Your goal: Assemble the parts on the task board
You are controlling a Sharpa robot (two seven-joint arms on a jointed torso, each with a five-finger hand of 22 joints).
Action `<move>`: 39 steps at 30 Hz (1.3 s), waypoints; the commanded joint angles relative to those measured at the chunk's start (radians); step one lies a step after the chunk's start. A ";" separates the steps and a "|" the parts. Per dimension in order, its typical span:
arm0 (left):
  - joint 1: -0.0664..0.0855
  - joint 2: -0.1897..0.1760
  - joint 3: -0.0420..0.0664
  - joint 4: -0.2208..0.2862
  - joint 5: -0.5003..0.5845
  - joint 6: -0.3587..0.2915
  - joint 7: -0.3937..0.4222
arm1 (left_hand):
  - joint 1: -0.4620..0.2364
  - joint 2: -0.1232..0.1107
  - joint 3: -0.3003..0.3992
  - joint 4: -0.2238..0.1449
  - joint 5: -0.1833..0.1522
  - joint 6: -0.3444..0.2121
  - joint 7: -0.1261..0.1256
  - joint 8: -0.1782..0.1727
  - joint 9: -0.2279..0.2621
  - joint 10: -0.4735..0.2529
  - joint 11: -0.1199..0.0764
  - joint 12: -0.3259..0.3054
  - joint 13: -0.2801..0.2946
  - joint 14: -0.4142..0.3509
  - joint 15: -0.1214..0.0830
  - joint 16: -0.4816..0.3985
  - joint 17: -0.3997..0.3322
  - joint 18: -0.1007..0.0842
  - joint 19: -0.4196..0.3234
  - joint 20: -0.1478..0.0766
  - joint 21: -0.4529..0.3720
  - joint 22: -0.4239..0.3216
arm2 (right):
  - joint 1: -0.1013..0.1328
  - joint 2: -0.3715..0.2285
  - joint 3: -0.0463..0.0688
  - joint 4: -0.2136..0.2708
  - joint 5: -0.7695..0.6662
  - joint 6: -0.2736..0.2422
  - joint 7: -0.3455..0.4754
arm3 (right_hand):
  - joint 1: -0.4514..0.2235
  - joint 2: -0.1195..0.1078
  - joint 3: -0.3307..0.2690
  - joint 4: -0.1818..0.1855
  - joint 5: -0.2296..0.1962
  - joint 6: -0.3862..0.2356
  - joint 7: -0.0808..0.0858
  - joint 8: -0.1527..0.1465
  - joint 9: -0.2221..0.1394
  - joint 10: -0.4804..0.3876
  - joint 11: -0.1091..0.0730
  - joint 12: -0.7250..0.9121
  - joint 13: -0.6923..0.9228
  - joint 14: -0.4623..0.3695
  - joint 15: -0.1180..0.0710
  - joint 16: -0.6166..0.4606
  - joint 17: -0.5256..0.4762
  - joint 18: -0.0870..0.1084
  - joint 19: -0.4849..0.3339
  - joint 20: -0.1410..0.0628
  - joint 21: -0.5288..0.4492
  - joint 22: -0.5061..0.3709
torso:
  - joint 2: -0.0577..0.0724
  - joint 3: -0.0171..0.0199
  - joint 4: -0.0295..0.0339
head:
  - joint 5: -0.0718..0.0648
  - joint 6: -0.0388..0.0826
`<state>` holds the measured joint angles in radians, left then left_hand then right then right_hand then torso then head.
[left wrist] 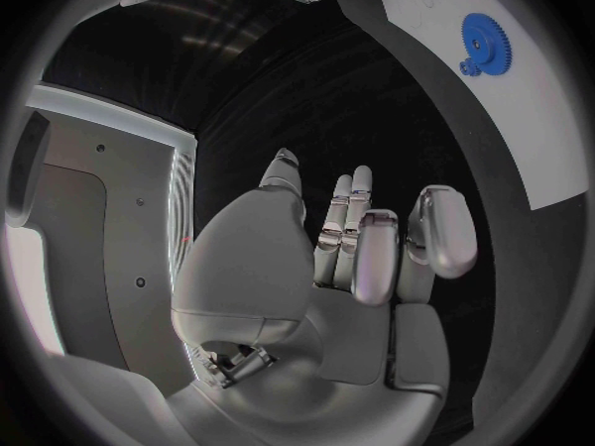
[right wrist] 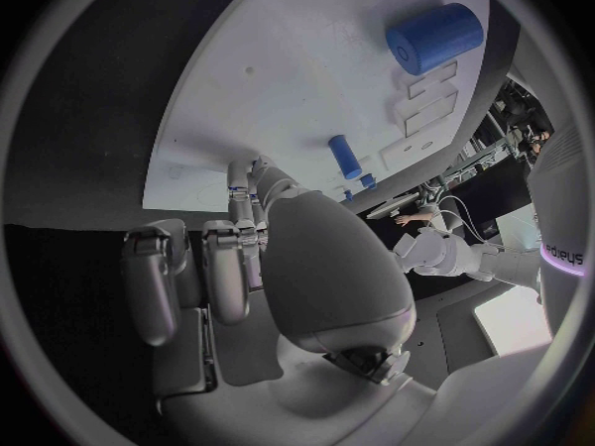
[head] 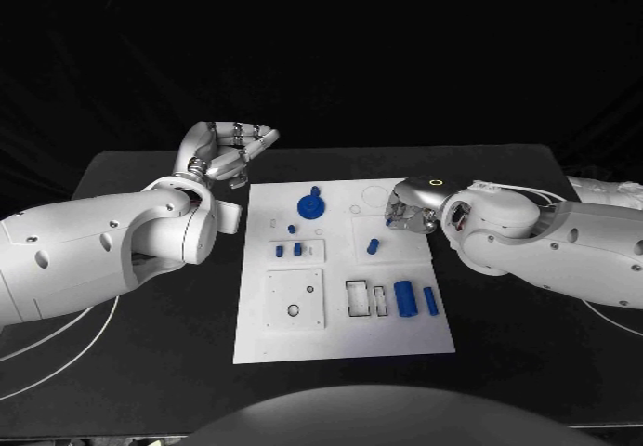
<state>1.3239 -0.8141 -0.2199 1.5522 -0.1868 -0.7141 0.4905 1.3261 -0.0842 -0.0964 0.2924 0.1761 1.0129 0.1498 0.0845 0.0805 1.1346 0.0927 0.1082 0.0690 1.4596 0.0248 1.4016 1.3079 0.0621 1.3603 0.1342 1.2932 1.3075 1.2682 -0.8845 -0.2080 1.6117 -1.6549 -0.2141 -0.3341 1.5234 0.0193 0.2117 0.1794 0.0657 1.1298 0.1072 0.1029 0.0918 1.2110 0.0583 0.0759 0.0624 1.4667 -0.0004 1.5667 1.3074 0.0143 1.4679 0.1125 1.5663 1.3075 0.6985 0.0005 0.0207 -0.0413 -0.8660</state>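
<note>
The white task board (head: 343, 307) lies at the middle of the black table (head: 536, 353). On it I count two blue gears, one large and one small, toward 11 o'clock, one small peg (head: 373, 246) near the centre, three small blue pieces (head: 290, 243) at about 10 o'clock, and two blue cylinders (head: 417, 301) lying side by side toward 4 o'clock. The left hand (head: 228, 149) hovers off the board's 11 o'clock corner, fingers curled, holding nothing. The right hand (head: 406, 209) rests over the board's edge at 2 o'clock; its fingers curl inward and I cannot tell whether they pinch anything
</note>
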 commanded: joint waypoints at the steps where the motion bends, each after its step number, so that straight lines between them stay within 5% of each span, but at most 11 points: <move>1: 0.000 0.000 0.001 0.001 0.002 0.004 0.005 | -0.001 0.008 0.005 0.001 0.003 0.003 -0.002 -0.005 -0.002 0.002 -0.001 -0.005 -0.001 0.005 -0.001 -0.005 0.017 0.007 0.003 -0.003 -0.005 0.150 | -0.006 -0.005 -0.005 0.001 0.024 -0.013 0.013 | 0.002 0.005 0.006 0.003 0.004 0.020 -0.006 0.007 0.010 0.010 0.000 0.003 -0.001 0.104 -0.009 0.004 0.263 -0.014 0.103 -0.008 0.004 0.263 | 0.000 0.0000 -0.0001 | -0.001 -0.001; 17: 0.000 0.006 0.001 -0.021 -0.002 0.005 0.004 | 0.001 0.011 0.005 0.001 0.006 0.003 -0.002 -0.006 -0.002 0.002 -0.001 -0.006 -0.001 0.004 -0.001 -0.007 0.013 0.008 0.001 -0.003 -0.009 0.149 | 0.002 -0.041 -0.003 0.032 0.103 -0.170 0.072 | -0.005 -0.006 0.007 0.004 0.004 0.022 0.001 0.003 0.011 0.016 0.007 -0.005 -0.002 0.104 0.004 0.004 0.263 -0.014 0.103 -0.002 0.004 0.263 | 0.000 -0.0001 0.0007 | -0.001 -0.004; 32: 0.000 0.018 0.001 -0.035 -0.002 0.009 0.002 | 0.001 0.011 0.005 0.001 0.006 0.003 -0.002 -0.006 -0.002 0.002 -0.001 -0.006 -0.001 0.004 -0.001 -0.007 0.013 0.008 0.001 -0.003 -0.009 0.149 | 0.043 -0.068 -0.001 0.101 0.088 -0.186 0.099 | -0.001 -0.009 0.010 0.002 0.006 0.021 0.004 0.001 0.010 0.015 0.011 -0.009 -0.002 0.104 0.010 0.004 0.263 -0.014 0.103 0.002 0.004 0.263 | -0.001 -0.0009 0.0008 | 0.001 -0.004; 39: 0.000 0.030 0.001 -0.048 -0.004 0.014 0.003 | 0.002 0.012 0.005 0.001 0.007 0.002 -0.002 -0.006 -0.002 0.002 -0.001 -0.006 -0.001 0.004 -0.001 -0.008 0.012 0.008 0.001 -0.003 -0.010 0.149 | 0.047 -0.033 0.000 0.130 0.055 -0.164 0.130 | 0.003 -0.011 0.014 -0.002 0.007 0.021 0.006 0.000 0.010 0.016 0.013 -0.011 -0.002 0.104 0.012 0.004 0.263 -0.014 0.103 0.005 0.004 0.263 | -0.002 -0.0004 0.0023 | 0.022 -0.007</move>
<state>1.3239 -0.7889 -0.2200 1.5065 -0.1875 -0.7128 0.4884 1.3300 -0.0803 -0.0964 0.2924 0.1798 1.0129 0.1498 0.0845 0.0798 1.1346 0.0928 0.1082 0.0690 1.4596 0.0248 1.3976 1.3075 0.0621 1.3603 0.1342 1.2874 1.3074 1.3141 -0.9241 -0.2086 1.7350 -1.5648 -0.3873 -0.2405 1.5258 0.0162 0.2196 0.1764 0.0679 1.1412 0.1128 0.1016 0.0918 1.2243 0.0647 0.0715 0.0615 1.4666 0.0073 1.5667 1.3081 0.0142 1.4679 0.1126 1.5663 1.3081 0.6974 -0.0002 0.0216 -0.0276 -0.8715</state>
